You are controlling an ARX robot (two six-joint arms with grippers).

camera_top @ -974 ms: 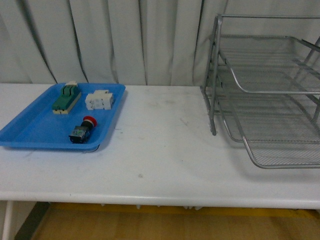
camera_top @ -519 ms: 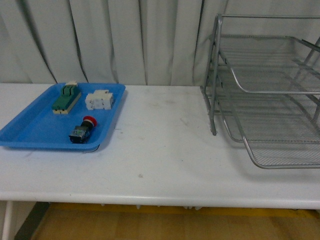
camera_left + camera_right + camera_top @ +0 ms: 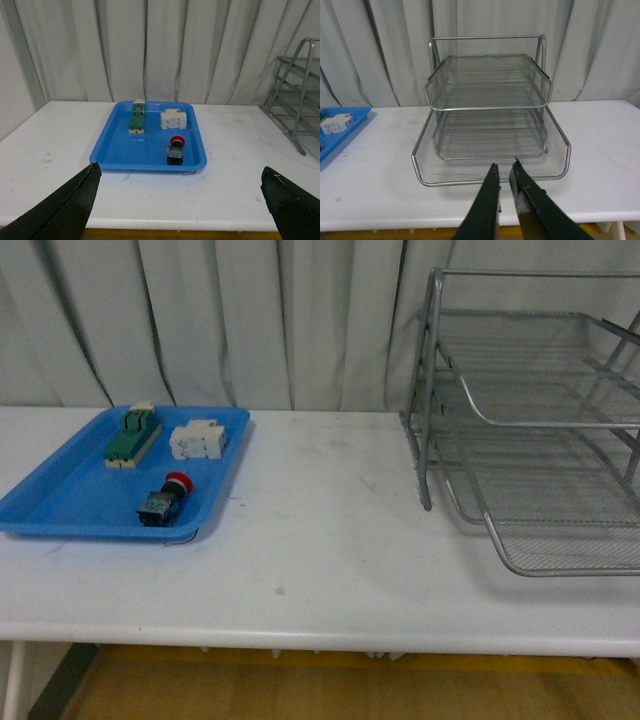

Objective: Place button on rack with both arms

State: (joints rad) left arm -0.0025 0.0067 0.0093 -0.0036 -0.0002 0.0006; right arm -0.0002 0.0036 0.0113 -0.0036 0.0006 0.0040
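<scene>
Three small parts lie in a shallow blue tray at the left end of the white worktop, set back toward its rear edge where the pale curtain hangs. The button is one of them. It rests on its side near the tray's front right corner, just inside the front rim, with its red cap turned toward the back of the worktop and its dark body toward the front. Behind it, near the tray's back right corner, sits a white blocky component. A green-and-cream oblong component lies beside that one, toward the tray's back left corner. None of the three touches another.

The rack stands at the right end of the worktop, well apart from the tray, with a wide stretch of bare surface between them. Its two wire-mesh tiers are stepped, the lowest reaching furthest toward the front edge.

From the left wrist, the left gripper hangs above the front edge of the worktop facing the tray, its two dark fingers spread far apart and holding nothing. From the right wrist, the right gripper faces the rack's lowest tier head on, its fingers drawn almost together with only a thin slit between them, nothing held.
</scene>
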